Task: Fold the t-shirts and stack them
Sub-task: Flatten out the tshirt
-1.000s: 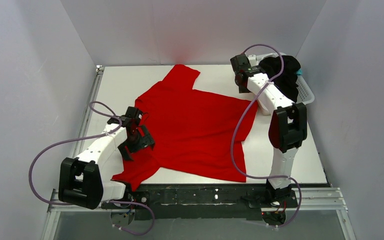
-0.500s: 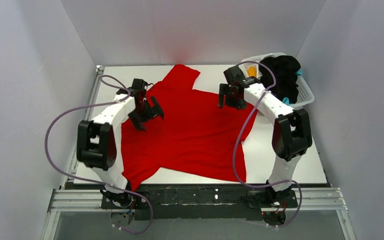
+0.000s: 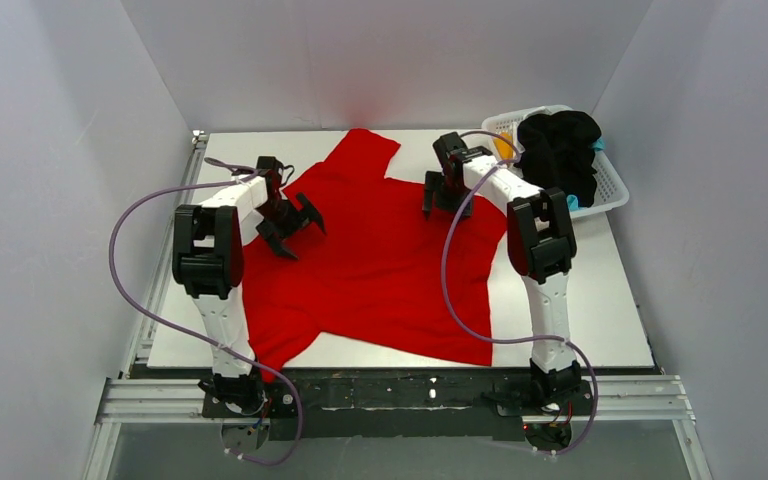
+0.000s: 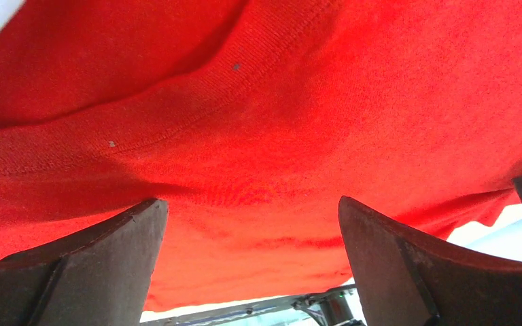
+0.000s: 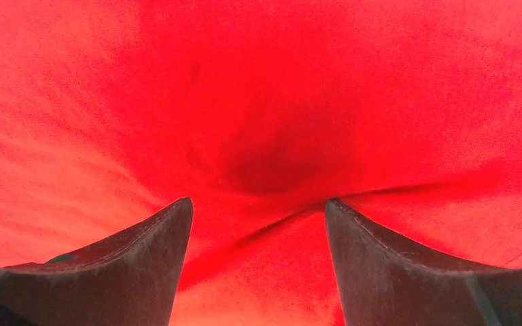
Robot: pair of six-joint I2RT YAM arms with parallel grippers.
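While the red t-shirt lies spread flat on the white table, we note both arms reaching over its far half. Left gripper hovers just above the cloth near the shirt's left edge, jaws wide, nothing between them; its wrist view shows a stitched seam crossing just ahead of the fingers. Right gripper sits low over the far right part of the body, jaws also apart, a small pucker of red cloth in the gap but no pinch on it. One sleeve points to the far edge, the other to the near left corner, so we judge the collar-to-hem axis runs roughly left to right, with the hem nearer the right arm. Cloth lies directly beneath each gripper, not off to a side. We take the step in hand as picking two points along the far side to fold toward the near edge. Black t-shirt sits heaped in the white lattice basket, far right; nothing is folded yet
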